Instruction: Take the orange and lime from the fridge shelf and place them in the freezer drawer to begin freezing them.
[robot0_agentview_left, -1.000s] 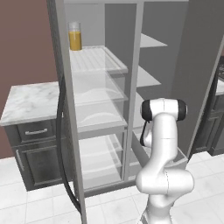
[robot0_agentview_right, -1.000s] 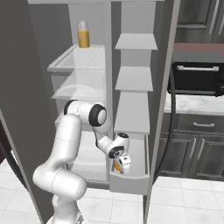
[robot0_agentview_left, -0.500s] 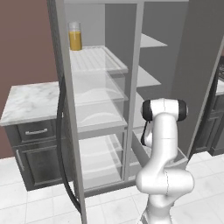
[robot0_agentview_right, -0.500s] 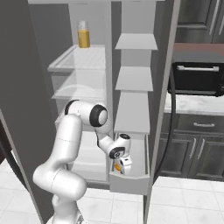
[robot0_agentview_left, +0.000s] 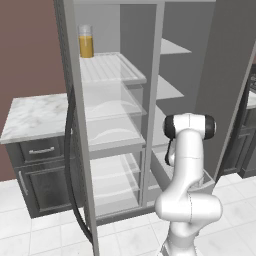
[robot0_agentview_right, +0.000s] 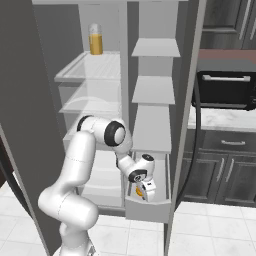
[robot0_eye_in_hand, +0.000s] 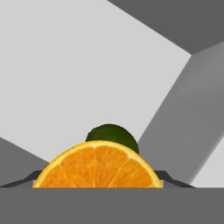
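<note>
Jaws around orange (robot0_eye_in_hand: 97, 167) (cut face camera-ward)

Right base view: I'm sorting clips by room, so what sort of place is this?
A simulated home kitchen, most likely: an open fridge with a glass of orange juice on its top shelf, a marble countertop, and a dark microwave or toaster oven on it.

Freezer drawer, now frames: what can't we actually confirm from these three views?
- Gripper finger state: in the hand view the orange covers the tips; right base view too small to tell.
- Lime: lower part hidden behind the orange, so contact with the drawer floor is unclear.
- Freezer drawer interior: the front wall and the hand block it in the right base view; the arm hides it in the left base view.
</note>
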